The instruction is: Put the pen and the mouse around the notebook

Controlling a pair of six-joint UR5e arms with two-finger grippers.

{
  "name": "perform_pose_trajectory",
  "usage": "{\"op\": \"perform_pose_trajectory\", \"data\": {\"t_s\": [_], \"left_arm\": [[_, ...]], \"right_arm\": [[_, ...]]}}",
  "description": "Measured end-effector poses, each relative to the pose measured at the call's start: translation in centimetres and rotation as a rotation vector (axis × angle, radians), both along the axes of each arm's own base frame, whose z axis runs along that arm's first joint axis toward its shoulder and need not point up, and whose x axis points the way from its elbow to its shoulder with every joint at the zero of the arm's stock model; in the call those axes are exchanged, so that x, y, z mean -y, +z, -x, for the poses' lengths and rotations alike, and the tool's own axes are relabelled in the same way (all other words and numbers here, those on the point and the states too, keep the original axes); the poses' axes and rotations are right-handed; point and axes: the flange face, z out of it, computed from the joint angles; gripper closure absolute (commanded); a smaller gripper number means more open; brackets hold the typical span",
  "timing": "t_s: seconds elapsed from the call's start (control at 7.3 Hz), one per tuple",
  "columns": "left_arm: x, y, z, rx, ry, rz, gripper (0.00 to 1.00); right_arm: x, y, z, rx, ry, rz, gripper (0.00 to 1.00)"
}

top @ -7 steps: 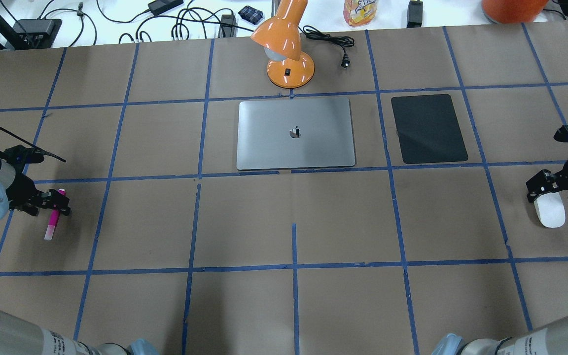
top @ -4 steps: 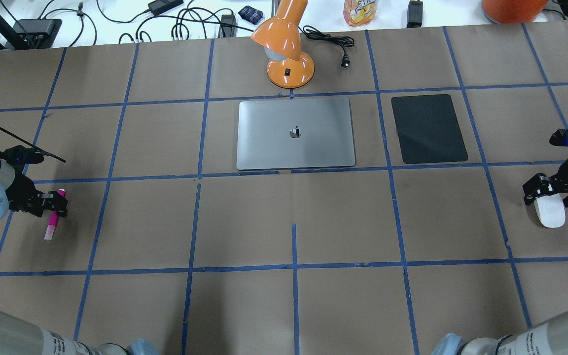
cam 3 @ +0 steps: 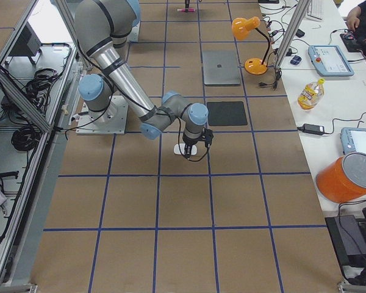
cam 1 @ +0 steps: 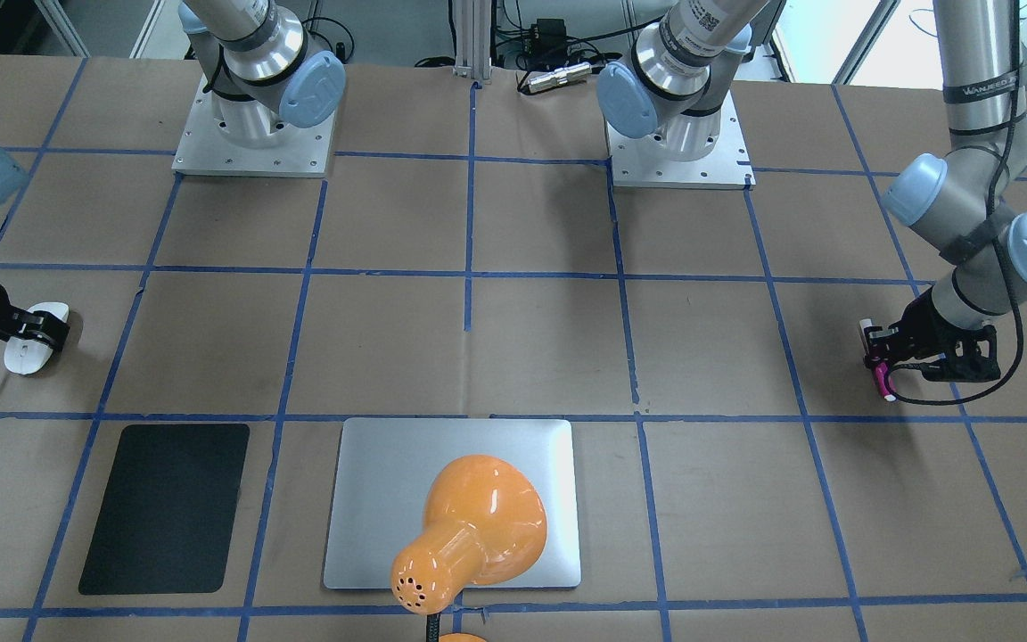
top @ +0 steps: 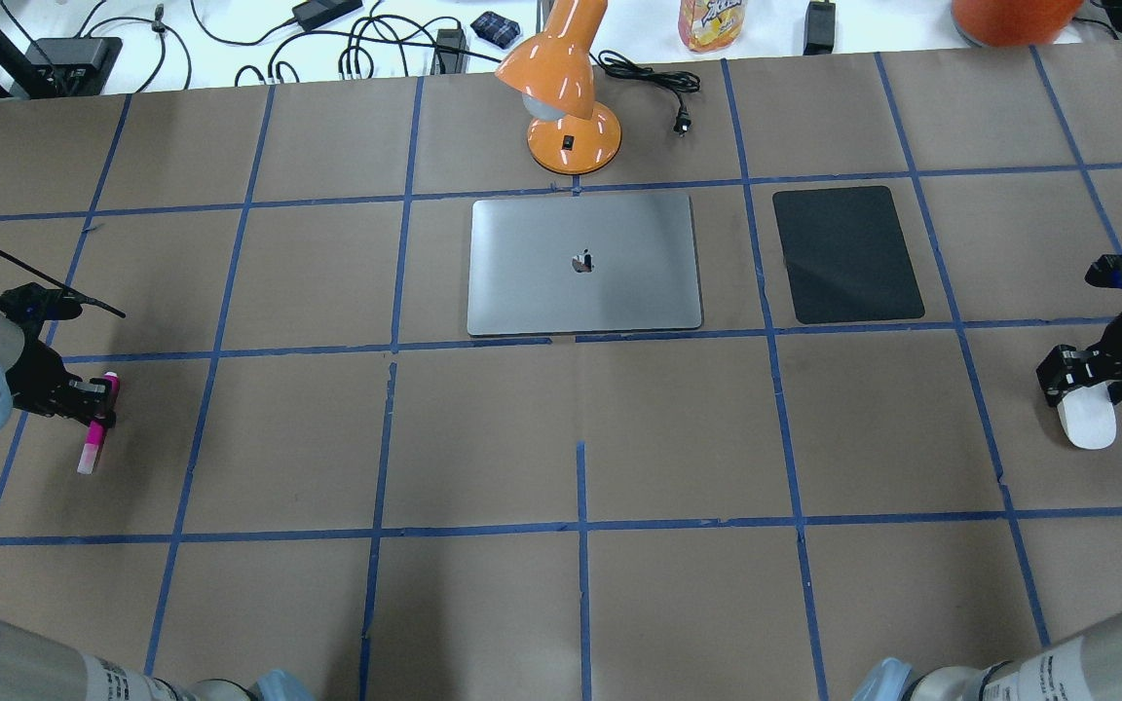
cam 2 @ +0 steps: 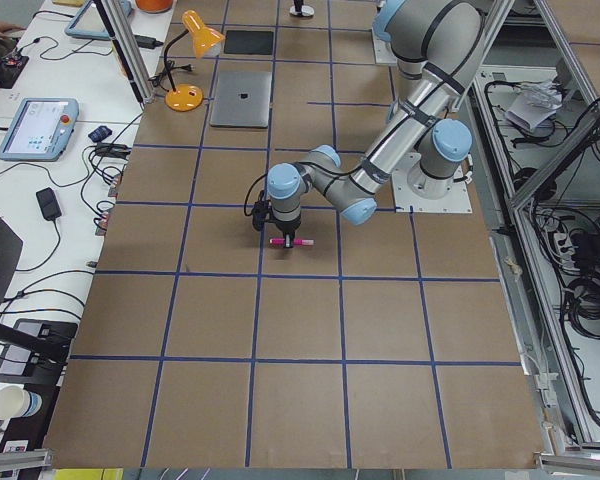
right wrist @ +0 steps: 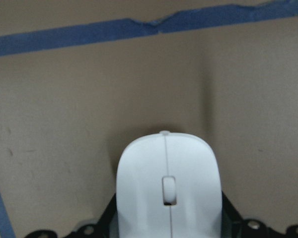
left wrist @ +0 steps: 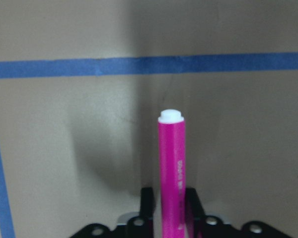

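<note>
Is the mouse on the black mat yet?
No, the mouse sits in the right gripper, well away from the black mat.

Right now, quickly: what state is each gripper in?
Left gripper: still closing on the pen.
Right gripper: closed on the mouse.

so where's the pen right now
In the overhead view the pen is at the far left of the table, between the left gripper's closing fingers, well left of the notebook and nearer the robot.
</note>
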Motion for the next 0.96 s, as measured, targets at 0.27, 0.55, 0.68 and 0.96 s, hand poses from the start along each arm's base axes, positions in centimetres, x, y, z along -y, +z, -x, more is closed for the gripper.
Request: {"op": "perform_pose_trajectory", "data": {"t_s": [0.27, 0.55, 0.68, 0.96], "left_arm": [[0.0, 0.6, 0.0, 0.01, -0.001, 0.001, 0.99], [-0.3, 3.4, 0.7, 0.026, -0.001, -0.006, 0.99], [-0.6, 5.5, 2.1, 0.009, -0.003, -0.005, 0.99], [-0.2, 9.4, 8.4, -0.019, -0.033, 0.016, 0.99]], "right_arm": [[1.2, 1.7, 0.0, -0.013, 0.008, 0.02, 0.59], [6.6, 7.1, -2.3, -0.031, 0.063, 0.053, 0.59], [10.1, 9.9, -4.6, -0.036, 0.083, 0.058, 0.58], [16.3, 11.5, -9.5, -0.033, 0.114, 0.061, 0.58]]}}
